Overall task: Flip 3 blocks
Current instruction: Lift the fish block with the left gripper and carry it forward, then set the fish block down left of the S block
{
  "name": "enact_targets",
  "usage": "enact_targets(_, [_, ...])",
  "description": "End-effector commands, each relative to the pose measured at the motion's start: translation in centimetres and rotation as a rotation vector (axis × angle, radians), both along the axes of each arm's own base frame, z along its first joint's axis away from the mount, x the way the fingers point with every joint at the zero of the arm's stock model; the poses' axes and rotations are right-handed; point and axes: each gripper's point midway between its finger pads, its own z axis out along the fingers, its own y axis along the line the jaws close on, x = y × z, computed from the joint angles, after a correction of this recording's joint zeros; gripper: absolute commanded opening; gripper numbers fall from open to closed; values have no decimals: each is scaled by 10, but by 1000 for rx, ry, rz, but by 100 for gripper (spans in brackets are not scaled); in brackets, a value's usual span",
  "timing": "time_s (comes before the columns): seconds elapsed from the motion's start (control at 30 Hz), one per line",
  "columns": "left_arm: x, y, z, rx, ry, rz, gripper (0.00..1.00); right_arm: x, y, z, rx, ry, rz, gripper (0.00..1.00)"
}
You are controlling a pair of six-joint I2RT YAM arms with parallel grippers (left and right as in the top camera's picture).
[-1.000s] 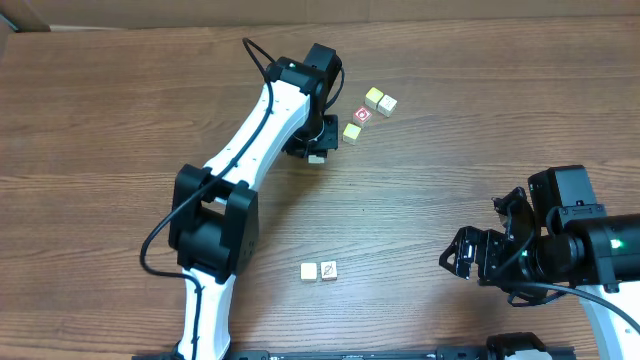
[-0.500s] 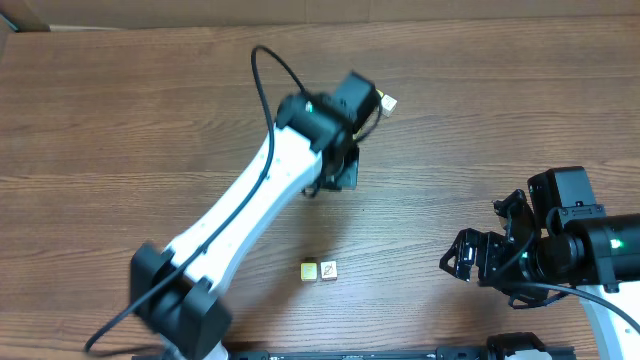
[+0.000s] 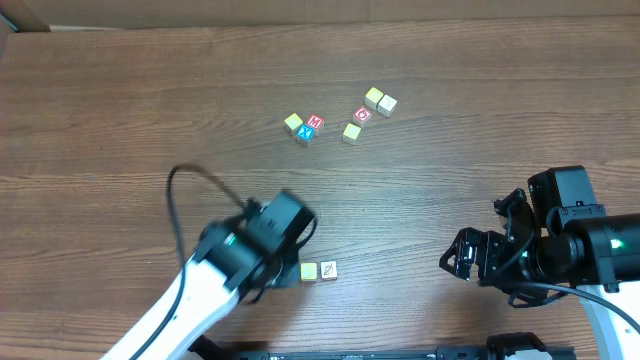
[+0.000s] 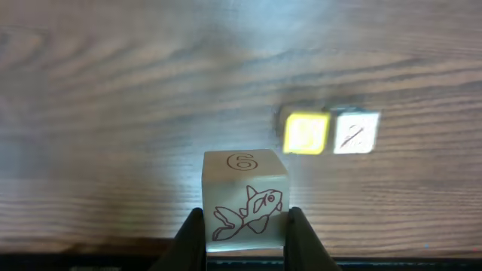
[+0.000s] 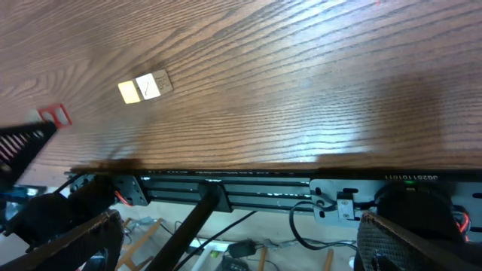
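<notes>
Just beyond the fish block [image 4: 245, 197] in the left hand [image 4: 245, 226], two blocks [image 4: 306, 133] sit close together

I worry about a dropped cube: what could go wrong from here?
1. The left hand pinches the fish block only by its lower sides, so it may twist or slip out while carried.
2. The yellow block and the marked block sit close together on the table just ahead. Setting the fish block down close by could nudge them out of place.
</notes>
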Motion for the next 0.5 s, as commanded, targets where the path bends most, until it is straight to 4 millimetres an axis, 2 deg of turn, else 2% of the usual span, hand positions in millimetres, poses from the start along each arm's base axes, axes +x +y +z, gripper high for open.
enact_targets(0.0, [-22,7,-17,-53,20,54,6,2,2,6,10,-33,9,100])
enact_targets(0.17, [-25,5,-41,-84,9,38,11,2,2,6,10,-33,9,100])
enact_targets(0.47, [-17,-14,-79,-121,50,-10,9,1,2,6,10,-29,9,100])
